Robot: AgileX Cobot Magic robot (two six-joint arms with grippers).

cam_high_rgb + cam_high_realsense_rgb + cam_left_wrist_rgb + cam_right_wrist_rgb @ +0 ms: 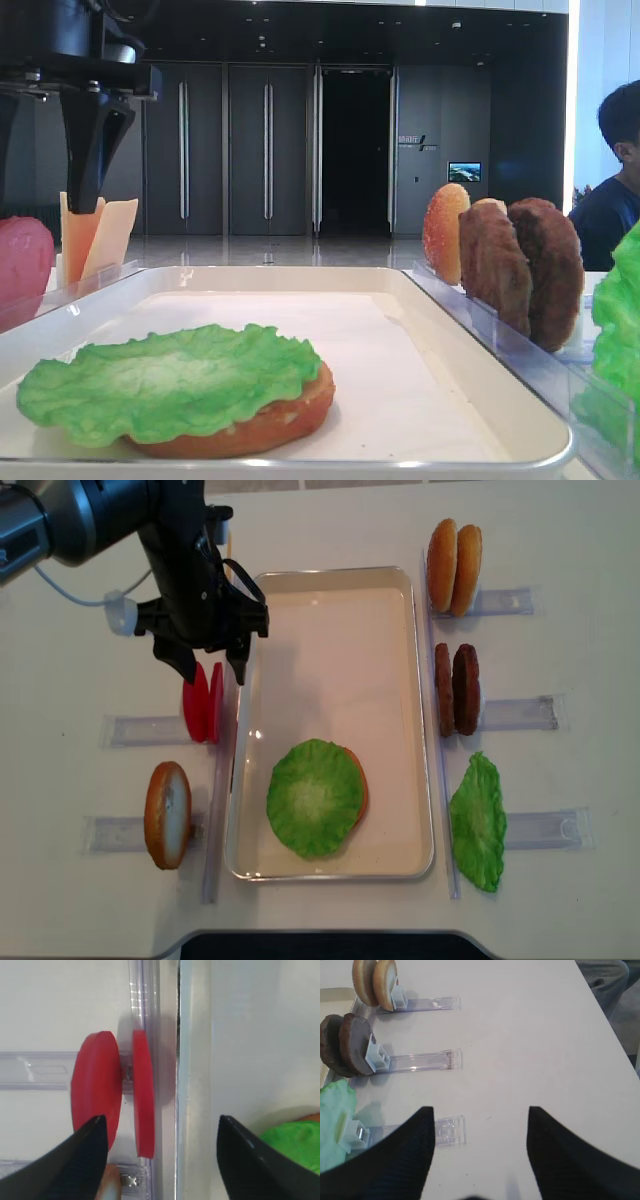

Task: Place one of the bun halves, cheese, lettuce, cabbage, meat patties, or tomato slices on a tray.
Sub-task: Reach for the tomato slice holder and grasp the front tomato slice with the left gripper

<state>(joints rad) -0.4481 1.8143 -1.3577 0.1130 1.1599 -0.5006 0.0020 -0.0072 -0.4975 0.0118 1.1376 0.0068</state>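
- left wrist view: left gripper has its fingers wide, empty, above the upright tomato slices in their rack beside the tray.
- straddle one slice only, probably the nearer; close squarely.
- right gripper wide over white tabletop.
- dark lobby behind.
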